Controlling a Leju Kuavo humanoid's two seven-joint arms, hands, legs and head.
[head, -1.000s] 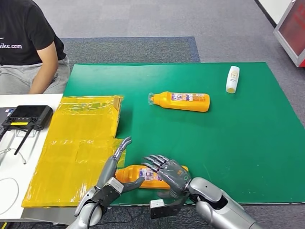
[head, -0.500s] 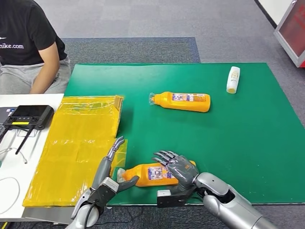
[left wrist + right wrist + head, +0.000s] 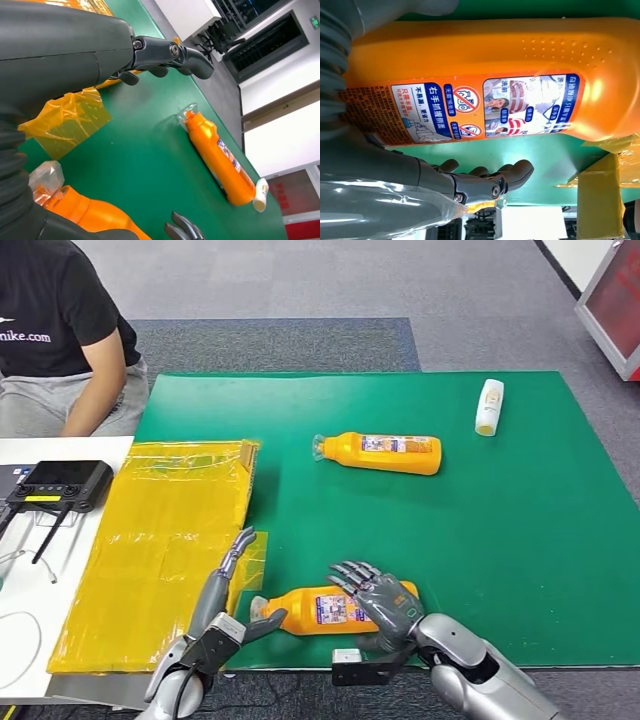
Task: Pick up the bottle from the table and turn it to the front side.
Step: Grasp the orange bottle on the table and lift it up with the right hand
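Note:
An orange bottle (image 3: 313,609) lies on its side near the front edge of the green mat (image 3: 498,560), with its clear cap (image 3: 257,606) pointing left and its label facing up. My right hand (image 3: 383,598) lies over the bottle's base end with fingers spread. In the right wrist view the bottle (image 3: 490,75) sits between thumb and fingers (image 3: 490,182), and a strip of mat shows between the fingers and the bottle. My left hand (image 3: 225,608) is open, its thumb beside the bottle's neck and its fingers stretched over the yellow film. The left wrist view shows the cap (image 3: 47,177).
A second orange bottle (image 3: 381,453) lies mid-mat, and a small white bottle (image 3: 488,406) at the back right. Crinkled yellow film (image 3: 158,540) covers the mat's left part. A white table with a black controller (image 3: 60,483) stands left. A person (image 3: 60,330) sits at the back left.
My right hand slid to the right together with the bottle. The bottle shifted slightly right. My left hand drew back a little.

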